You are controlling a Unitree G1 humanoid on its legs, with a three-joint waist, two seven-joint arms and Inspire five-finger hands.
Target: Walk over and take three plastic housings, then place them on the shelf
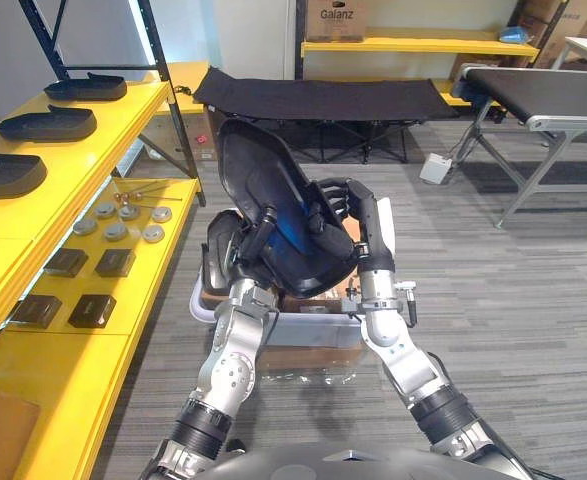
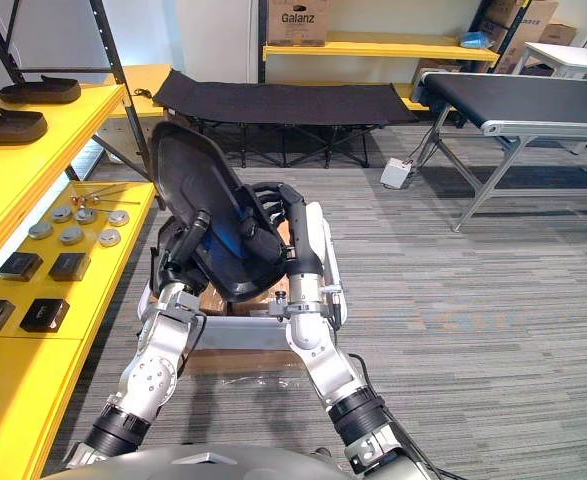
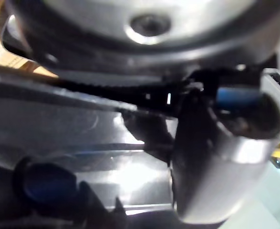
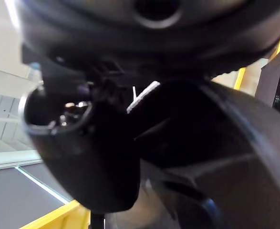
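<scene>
Yellow shelf (image 1: 33,215) on the left, with three black housings (image 1: 45,124) lying on its top level and metal discs (image 1: 118,220) and black blocks (image 1: 93,262) on the level below. In the centre is the held housing (image 1: 273,200), a big black shell tilted up on edge, clear above the white bin (image 1: 318,325). The left hand (image 1: 256,240) clamps its lower left edge, thumb over the inside face. The right hand (image 1: 335,200) has its fingers curled round the right rim. A conveyor (image 1: 543,95) stands far right, well apart.

Risks, as a judgement:
- The grip sits low on a tall, tilted shell, so it could pivot or slip out during the turn toward the shelf.
- Its top edge could catch the shelf post (image 1: 168,95).
- A careless set-down could knock the housings lying there.
</scene>
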